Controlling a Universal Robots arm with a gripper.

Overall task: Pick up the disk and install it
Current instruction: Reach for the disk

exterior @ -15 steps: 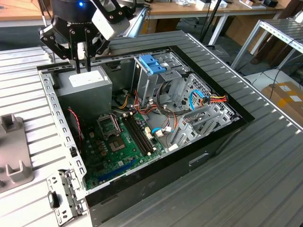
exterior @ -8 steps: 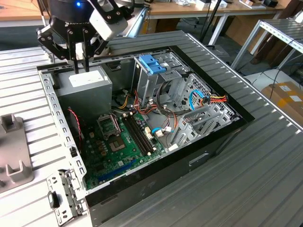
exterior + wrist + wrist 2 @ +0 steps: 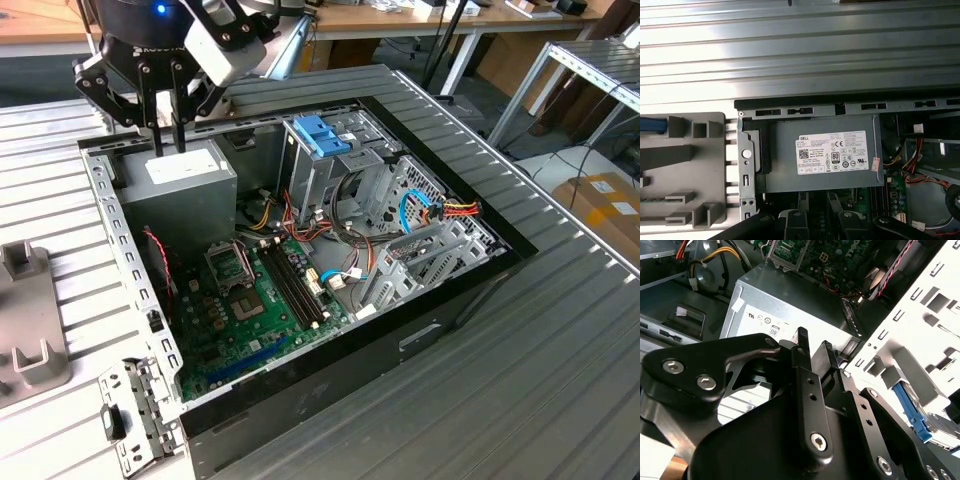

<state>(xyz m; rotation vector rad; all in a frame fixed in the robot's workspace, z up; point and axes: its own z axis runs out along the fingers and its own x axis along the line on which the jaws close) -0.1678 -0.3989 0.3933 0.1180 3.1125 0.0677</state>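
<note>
Here: grpr (image 3: 169, 150) above PC (image 3: 300, 400), ribbed table (image 3: 560, 380).

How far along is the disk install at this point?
Nothing looks done. The gripper hangs empty above the power supply. A blue-tabbed piece, likely the disk, sits in the grey holder outside the case. Pickup and installation are both left.

— What sort of place is this?
— A workshop or robotics lab. An opened computer case (image 3: 330, 390) lies on a ribbed metal bench (image 3: 540, 400). Wooden desks (image 3: 380, 20) line the exterior view's top, and a cardboard box (image 3: 605, 205) sits at right.
</note>
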